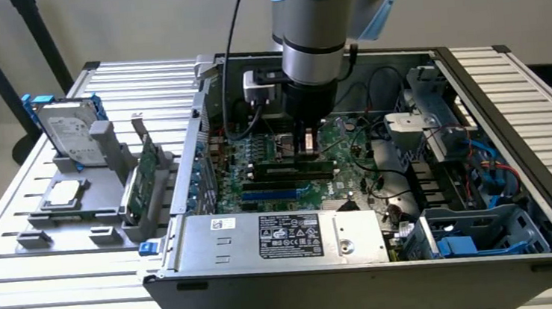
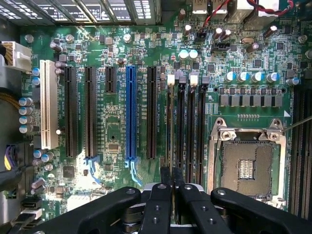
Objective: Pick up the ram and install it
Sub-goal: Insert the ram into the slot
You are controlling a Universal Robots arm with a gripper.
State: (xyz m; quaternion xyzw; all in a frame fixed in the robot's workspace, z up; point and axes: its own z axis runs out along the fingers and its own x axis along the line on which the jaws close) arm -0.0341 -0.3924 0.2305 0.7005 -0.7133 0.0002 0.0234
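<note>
Slatted aluminium table carries the open computer case. My gripper pinches the ram edge-on over its slot; I must keep it upright and press evenly.

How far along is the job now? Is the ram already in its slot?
Done: the gripper is already inside the open computer case, so the pickup is probably behind it.
In hand: the gripper is shut, low over the black memory slots beside the processor socket.
Left: I cannot tell whether the ram is between the fingers or fully seated, so the install is not confirmed.
</note>
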